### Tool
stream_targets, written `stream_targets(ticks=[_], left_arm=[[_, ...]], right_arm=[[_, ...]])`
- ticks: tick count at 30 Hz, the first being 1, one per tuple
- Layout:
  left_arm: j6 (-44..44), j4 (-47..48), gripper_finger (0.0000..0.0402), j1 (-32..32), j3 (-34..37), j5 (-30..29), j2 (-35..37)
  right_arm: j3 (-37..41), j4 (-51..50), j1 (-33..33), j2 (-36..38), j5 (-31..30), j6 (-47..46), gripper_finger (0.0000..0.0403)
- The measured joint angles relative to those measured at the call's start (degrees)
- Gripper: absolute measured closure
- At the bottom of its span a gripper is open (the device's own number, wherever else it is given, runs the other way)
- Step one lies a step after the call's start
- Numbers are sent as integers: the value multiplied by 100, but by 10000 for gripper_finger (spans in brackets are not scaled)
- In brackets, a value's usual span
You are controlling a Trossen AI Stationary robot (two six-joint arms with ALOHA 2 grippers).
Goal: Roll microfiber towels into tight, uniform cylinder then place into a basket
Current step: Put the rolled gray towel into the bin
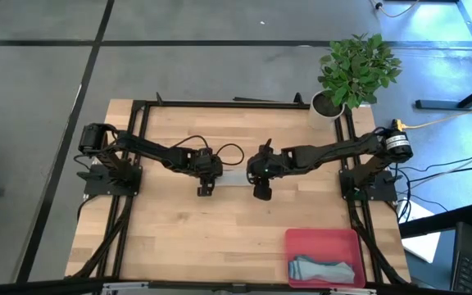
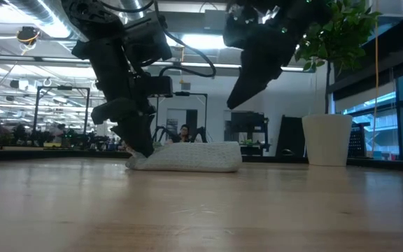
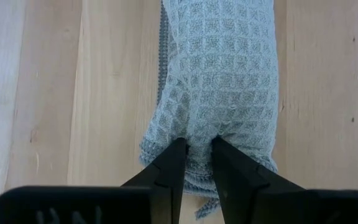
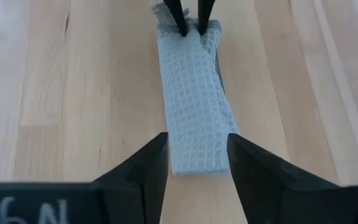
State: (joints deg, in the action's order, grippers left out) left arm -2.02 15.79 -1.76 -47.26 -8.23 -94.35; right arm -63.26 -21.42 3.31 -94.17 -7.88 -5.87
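Rolled grey-green towel (image 4: pixel 194 102), long axis spanning left end effector (image 3: pixel 196 163) to right end effector (image 4: pixel 196 152)

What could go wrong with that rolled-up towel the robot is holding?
1. The left end effector pinches only the very end of the rolled towel, so lifting from there might let the roll sag or unroll.
2. The right end effector hangs open above the other end without gripping, so that end may drag along the table.
3. The pink basket already holds one towel, so the second could land on top.
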Motion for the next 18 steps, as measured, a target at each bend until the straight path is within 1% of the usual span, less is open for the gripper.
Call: stream_targets(ticks=[9,12,15,18], left_arm=[[2,0,327,0,-2,0,2],[2,0,327,0,-2,0,2],[4,0,327,0,-2,0,4],[4,0,327,0,-2,0,4]], right_arm=[[2,564,0,0,0,16,237],[2,710,0,0,3,-146,237],[2,570,0,0,143,-530,237],[2,412,-2,-25,221,-544,237]])
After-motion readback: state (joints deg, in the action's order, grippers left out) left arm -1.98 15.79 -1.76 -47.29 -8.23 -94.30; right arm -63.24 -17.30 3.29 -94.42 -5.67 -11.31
